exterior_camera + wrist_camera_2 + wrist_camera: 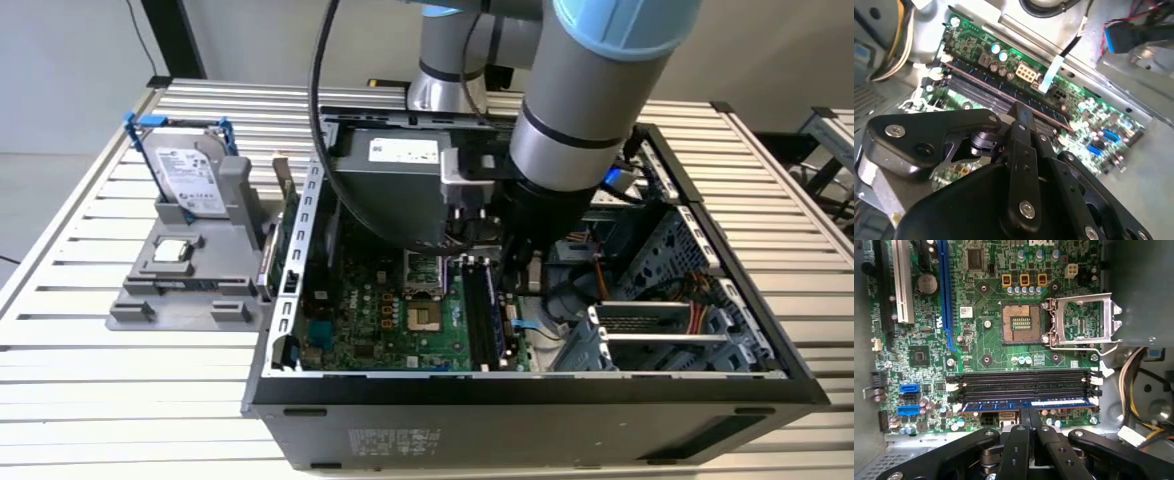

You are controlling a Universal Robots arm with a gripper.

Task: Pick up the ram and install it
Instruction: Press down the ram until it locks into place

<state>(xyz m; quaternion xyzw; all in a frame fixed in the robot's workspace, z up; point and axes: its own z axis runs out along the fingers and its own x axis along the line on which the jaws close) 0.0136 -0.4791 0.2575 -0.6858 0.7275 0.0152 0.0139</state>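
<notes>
labels present, print seemingly illegible

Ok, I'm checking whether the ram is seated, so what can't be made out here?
Exterior view: the arm covers part of the memory slots.
First wrist view: the gripper covers part of the ram; its end latches are too small to judge.

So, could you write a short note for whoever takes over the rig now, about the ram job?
The gripper is shut on the ram, a thin flat dark circuit-board stick. The ram stands in the slot nearest the gripper, beside three empty black slots on the green motherboard. Done: pick-up, placing in slot. Left: full seating is not confirmed; I cannot tell if it is latched.
</notes>
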